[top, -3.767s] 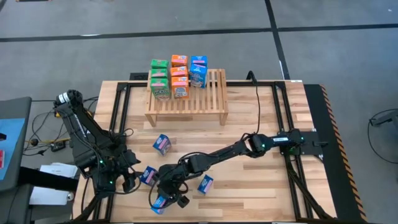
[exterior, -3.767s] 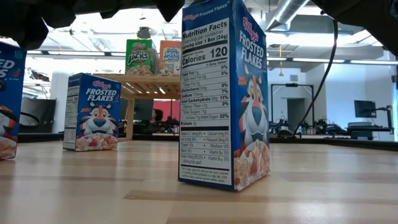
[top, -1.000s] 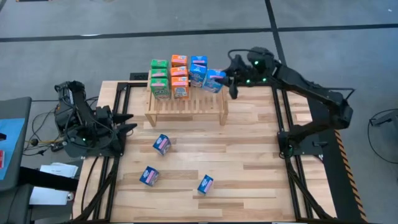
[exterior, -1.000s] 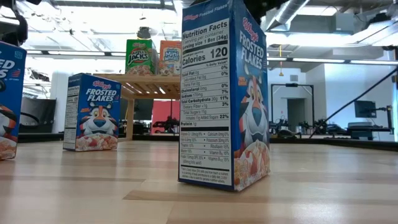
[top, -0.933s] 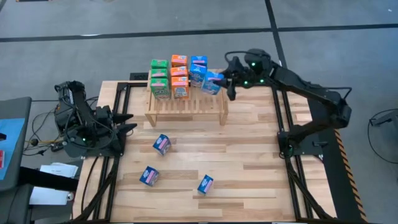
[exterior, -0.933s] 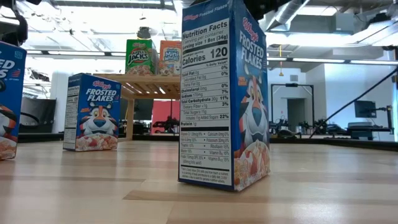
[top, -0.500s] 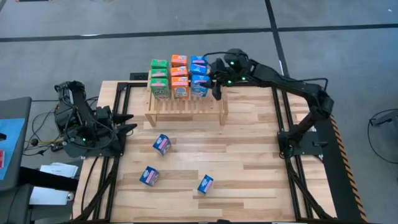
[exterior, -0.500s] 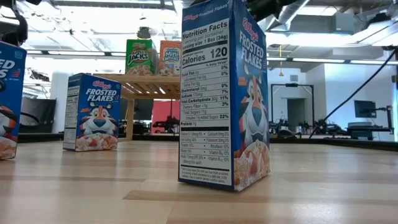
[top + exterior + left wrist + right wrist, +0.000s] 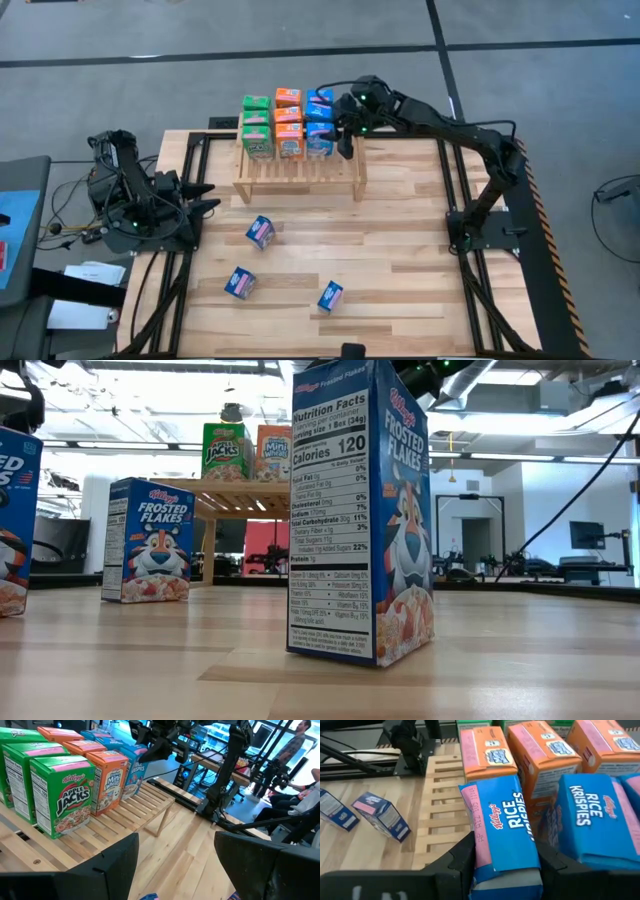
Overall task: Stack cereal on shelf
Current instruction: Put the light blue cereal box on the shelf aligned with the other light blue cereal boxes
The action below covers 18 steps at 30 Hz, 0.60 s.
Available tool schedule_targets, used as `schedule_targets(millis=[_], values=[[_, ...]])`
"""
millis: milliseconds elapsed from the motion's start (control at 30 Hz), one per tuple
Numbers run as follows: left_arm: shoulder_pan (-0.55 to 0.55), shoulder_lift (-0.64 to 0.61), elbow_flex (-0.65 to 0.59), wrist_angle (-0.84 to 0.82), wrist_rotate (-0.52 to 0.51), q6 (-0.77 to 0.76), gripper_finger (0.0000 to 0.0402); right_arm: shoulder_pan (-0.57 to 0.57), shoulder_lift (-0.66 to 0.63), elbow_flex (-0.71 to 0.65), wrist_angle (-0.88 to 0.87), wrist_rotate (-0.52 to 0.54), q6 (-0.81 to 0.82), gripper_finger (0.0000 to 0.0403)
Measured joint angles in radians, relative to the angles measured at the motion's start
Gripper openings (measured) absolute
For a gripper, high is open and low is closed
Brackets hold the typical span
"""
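The light-wood slatted shelf stands at the table's far middle and carries green, orange and blue cereal boxes in rows. My right gripper reaches over the shelf from the right. It is shut on a blue Rice Krispies box at the near end of the blue row. Three blue Frosted Flakes boxes stand on the table's near half. My left gripper is open and empty at the table's left edge. My right gripper pinches the Rice Krispies box between its two fingers. One finger is on the pink-edged side and the other on the opposite side. The fingers come from the table's right, slanting down. The box lies in line with the blue row over the slats. Whether it rests on them I cannot tell.
In the low view one Frosted Flakes box stands close and upright, with two more to its left. Bare slats remain at the shelf's right end. People sit beyond the table.
My right gripper has carried the blue box from the table's near half to the shelf. The box now sits in the blue row beside the orange boxes, and it has turned from askew into line with the row.
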<state>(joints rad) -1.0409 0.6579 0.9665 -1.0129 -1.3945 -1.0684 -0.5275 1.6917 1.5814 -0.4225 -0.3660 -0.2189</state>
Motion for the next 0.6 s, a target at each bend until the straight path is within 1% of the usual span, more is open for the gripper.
schedule_targets(millis=[333,600], values=[[0.0,0.0,0.0,0.0,0.0,-0.001,0.025,-0.004,0.0,0.0,-0.002,-0.003,-0.026,0.0154],[0.0,0.0,0.0,0.0,0.0,-0.001,0.025,-0.003,0.0,0.0,0.009,-0.002,-0.026,0.0175]])
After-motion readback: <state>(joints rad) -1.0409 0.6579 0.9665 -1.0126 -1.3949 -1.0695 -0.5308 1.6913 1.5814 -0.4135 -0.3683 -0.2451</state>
